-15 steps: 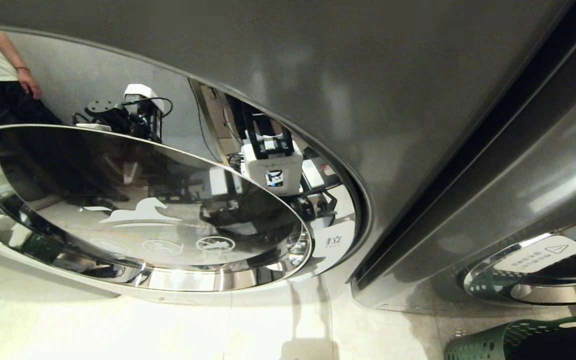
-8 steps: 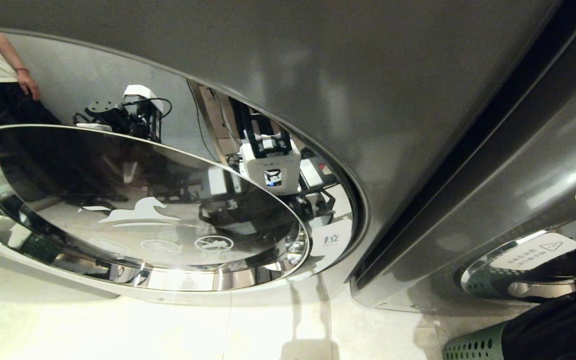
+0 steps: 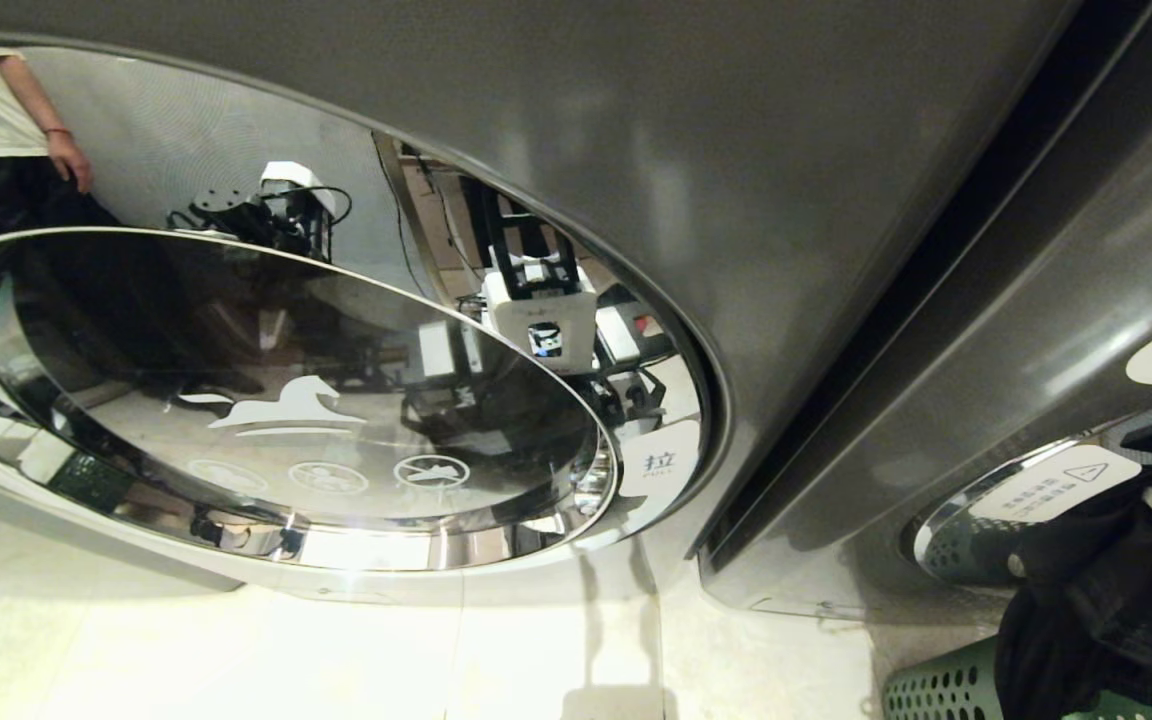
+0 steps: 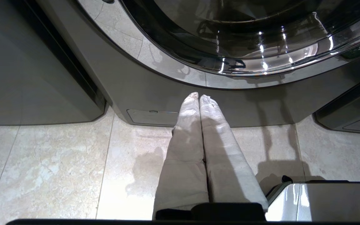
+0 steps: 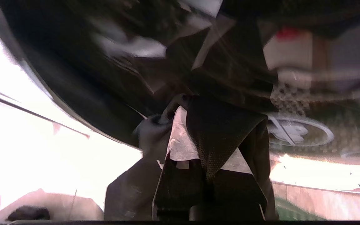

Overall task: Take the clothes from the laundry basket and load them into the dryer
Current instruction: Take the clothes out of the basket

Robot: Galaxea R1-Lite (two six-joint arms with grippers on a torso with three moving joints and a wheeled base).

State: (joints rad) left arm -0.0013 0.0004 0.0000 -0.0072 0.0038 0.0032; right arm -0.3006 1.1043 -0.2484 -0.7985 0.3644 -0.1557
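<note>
A dark garment (image 3: pixel 1101 600) has risen higher in the head view at lower right, where a second ago it already showed at the green laundry basket (image 3: pixel 936 690). The right tool (image 5: pixel 180 125) is clamped shut on that cloth, dangling it above the basket and in front of the right-hand dryer (image 3: pixel 1036 330), so one piece is on its way to the drum. The left tool (image 4: pixel 198 98) hangs closed and empty over the floor (image 4: pixel 58 162). The left door (image 3: pixel 286 400) carries a sticker reading "拉" (image 3: pixel 658 462).
</note>
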